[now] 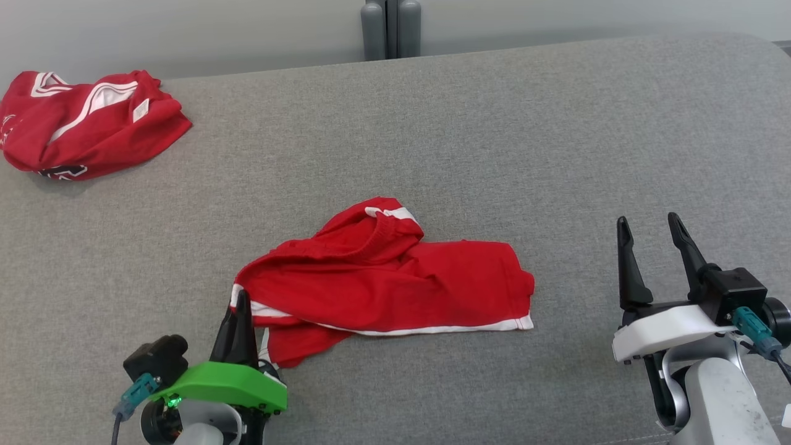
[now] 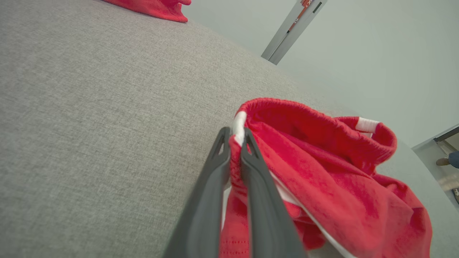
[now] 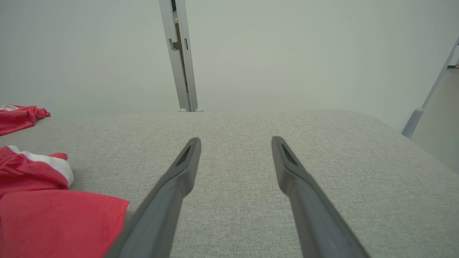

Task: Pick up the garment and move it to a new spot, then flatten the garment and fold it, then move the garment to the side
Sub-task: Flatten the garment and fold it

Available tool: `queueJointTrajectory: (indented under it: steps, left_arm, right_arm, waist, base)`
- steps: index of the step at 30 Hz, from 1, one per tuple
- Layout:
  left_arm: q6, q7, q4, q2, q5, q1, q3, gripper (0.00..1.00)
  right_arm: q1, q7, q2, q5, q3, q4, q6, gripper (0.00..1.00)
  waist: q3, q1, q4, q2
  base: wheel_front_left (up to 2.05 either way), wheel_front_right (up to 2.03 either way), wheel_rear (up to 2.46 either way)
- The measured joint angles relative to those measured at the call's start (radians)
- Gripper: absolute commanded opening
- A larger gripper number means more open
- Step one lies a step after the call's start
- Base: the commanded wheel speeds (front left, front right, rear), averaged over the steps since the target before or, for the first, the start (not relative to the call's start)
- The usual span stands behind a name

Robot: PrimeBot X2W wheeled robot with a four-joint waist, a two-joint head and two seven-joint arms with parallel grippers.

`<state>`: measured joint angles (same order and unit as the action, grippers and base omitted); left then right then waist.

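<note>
Grey woven cloth covers the broad surface [image 1: 494,123] that the robot works over, and nearly all of it lies bare. The garment [image 1: 383,278], red with white edging, lies rumpled at the middle of the surface, toward the robot's side. One part is bunched up in a hump and another spreads flatter toward the right. A second red garment [image 1: 86,127] sits in a heap at the far left corner, well apart from the first.

The right gripper [image 1: 647,222] hangs over bare cloth to the right of the garment, its two fingers spread wide and touching nothing. The left gripper [image 1: 242,303] is at the garment's near left corner. In the left wrist view its fingers are pressed together on a fold of red fabric, with the white trim [image 2: 239,123] pinched just at the tips.

By my reading the pick-up step is in hand: the corner is gripped, but the garment rests on the surface, neither flattened nor folded. The next move is likely to let go of the corner. The thin pinch need not hold, and the free gripper could take an opposite edge.
</note>
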<state>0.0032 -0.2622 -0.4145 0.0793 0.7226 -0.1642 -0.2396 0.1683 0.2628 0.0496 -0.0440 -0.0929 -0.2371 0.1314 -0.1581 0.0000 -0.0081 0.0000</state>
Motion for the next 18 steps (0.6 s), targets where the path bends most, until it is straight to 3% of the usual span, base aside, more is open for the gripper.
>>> queueJointTrajectory:
  steps: [10, 11, 12, 14, 15, 18]
  left_arm:
    - [-0.031, 0.0, -0.028, -0.026, -0.028, 0.073, 0.039, 0.0]
    - [-0.033, 0.0, -0.034, -0.027, -0.028, 0.076, 0.04, 0.17]
    - [-0.034, 0.0, -0.038, -0.028, -0.028, 0.08, 0.042, 0.28]
    - [-0.034, 0.0, -0.043, -0.029, -0.028, 0.089, 0.047, 0.66]
    - [-0.035, 0.0, -0.044, -0.029, -0.025, 0.094, 0.049, 1.0]
    - [-0.039, 0.0, -0.023, -0.03, -0.014, 0.099, 0.065, 1.0]
  right_arm:
    - [-0.019, 0.0, 0.0, -0.002, 0.011, -0.001, 0.0, 1.0]
    - [-0.019, 0.0, 0.0, -0.002, 0.013, -0.002, 0.0, 1.0]
    - [-0.019, 0.0, 0.0, -0.002, 0.015, -0.003, 0.0, 1.0]
    - [-0.02, 0.0, 0.0, -0.002, 0.019, -0.003, 0.0, 1.0]
    - [-0.021, 0.0, 0.0, -0.002, 0.021, -0.003, 0.0, 1.0]
    - [-0.023, 0.0, 0.0, -0.003, 0.021, 0.002, 0.0, 1.0]
  waist:
    - [0.022, 0.0, 0.002, 0.0]
    - [0.025, 0.0, 0.002, 0.0]
    - [0.028, 0.0, 0.002, 0.0]
    - [0.034, 0.0, 0.002, 0.0]
    - [0.038, 0.0, 0.002, 0.0]
    - [0.047, 0.0, 0.001, 0.0]
  base:
    - [0.0, 0.0, 0.0]
    - [0.0, 0.0, 0.0]
    - [0.0, 0.0, 0.0]
    - [0.0, 0.0, 0.0]
    - [0.0, 0.0, 0.0]
    - [0.0, 0.0, 0.0]
